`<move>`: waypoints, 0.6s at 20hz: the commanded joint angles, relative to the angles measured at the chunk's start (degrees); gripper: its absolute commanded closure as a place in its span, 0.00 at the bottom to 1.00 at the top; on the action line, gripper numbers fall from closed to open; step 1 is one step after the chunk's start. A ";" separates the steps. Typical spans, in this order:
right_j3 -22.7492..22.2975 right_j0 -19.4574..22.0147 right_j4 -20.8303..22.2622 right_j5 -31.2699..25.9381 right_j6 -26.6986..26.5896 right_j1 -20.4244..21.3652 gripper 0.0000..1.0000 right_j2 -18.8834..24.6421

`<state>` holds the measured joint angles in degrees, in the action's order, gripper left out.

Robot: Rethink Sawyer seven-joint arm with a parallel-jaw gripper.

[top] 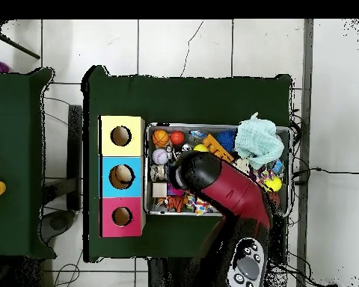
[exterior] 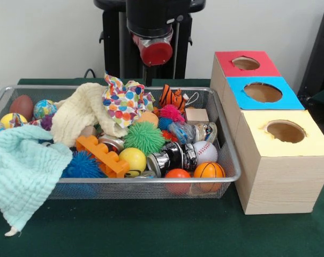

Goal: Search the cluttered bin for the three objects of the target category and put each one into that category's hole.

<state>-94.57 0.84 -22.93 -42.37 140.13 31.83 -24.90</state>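
Gripper (exterior: 156,51) hangs above the far side of the bin, only its red round end and black housing showing at the top of the front view; can't tell whether it is open or closed. From overhead the red and black arm (top: 227,190) covers the middle of the bin.

Wire mesh bin (exterior: 226,160) sits on the green table (exterior: 151,230), packed with clutter. Balls lie at the near right corner: a basketball (exterior: 209,170), an orange ball (exterior: 178,174), a baseball (exterior: 205,151) just behind them, a yellow ball (exterior: 133,159) further left. A green spiky ball (exterior: 144,137) sits mid-bin, a blue spiky ball (exterior: 82,166) near the front wall, a pink spiky one (exterior: 171,113) further back. An orange toy brick (exterior: 103,155) lies tilted between the blue spiky ball and the yellow ball. A cream cloth (exterior: 81,112) and a polka-dot cloth (exterior: 123,99) pile toward the back; a mint towel (exterior: 22,171) drapes over the left front edge. A tiger toy (exterior: 172,97) and a small wooden block (exterior: 196,115) sit at the far right.

Beside the bin, three wooden boxes stand in a row, each with a round hole: yellow top (exterior: 285,131) nearest, blue top (exterior: 262,92) in the middle, red top (exterior: 245,63) farthest. Overhead, something pale shows inside the blue box's hole (top: 122,176).
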 commanded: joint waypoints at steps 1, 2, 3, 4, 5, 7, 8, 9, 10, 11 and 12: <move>-5.25 -5.41 -4.15 -1.19 25.72 -2.92 1.00 -3.73; -5.58 -6.21 -4.44 -1.73 26.59 -2.63 1.00 -4.26; -6.25 -6.77 -4.95 -1.69 27.24 -2.16 1.00 -4.33; -6.79 -7.18 -5.49 -1.58 27.70 -1.88 1.00 -4.28; -6.95 -7.42 -5.74 -1.54 27.88 -1.89 1.00 -4.17; -6.72 -7.41 -5.82 -1.84 27.66 -2.35 1.00 -3.87; -6.56 -7.47 -5.67 -1.29 27.53 -2.68 1.00 -3.93; -6.52 -7.39 -5.58 -0.73 27.33 -2.93 1.00 -3.86; -6.57 -7.03 -5.56 -0.11 26.79 -3.07 1.00 -3.49; -6.61 -6.67 -5.54 0.50 26.25 -3.20 1.00 -3.13; -6.25 -6.89 -5.14 0.83 26.44 -3.81 1.00 -3.37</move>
<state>-96.40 -6.99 -25.76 -42.38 152.02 31.29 -29.68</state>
